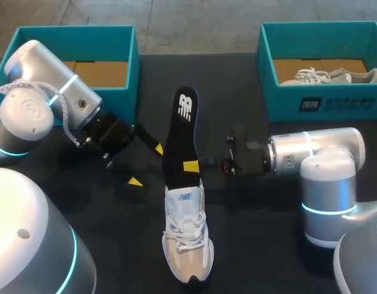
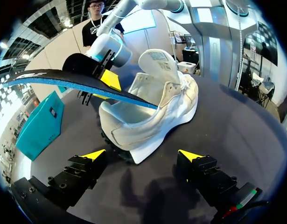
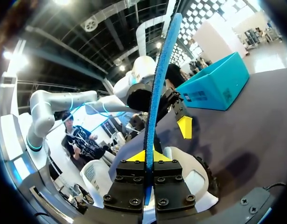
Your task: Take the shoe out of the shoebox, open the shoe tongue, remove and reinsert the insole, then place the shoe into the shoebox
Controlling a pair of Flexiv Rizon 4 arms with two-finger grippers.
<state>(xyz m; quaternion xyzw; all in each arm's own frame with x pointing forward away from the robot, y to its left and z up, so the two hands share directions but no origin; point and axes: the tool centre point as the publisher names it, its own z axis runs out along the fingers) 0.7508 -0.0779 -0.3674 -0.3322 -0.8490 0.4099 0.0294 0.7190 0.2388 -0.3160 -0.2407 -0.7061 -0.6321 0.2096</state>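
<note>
We are at the insole step. Our right gripper [image 1: 192, 166] pinches the long black insole with a blue underside [image 1: 184, 119], which runs from upper centre down to the heel opening of the white-and-beige sneaker [image 1: 187, 245], lower centre on the black desk [image 1: 268, 245]. Our left gripper [image 1: 146, 165], spread wide and empty, sits left of the heel. Next, we judge, the insole must slide flat inside.
</note>
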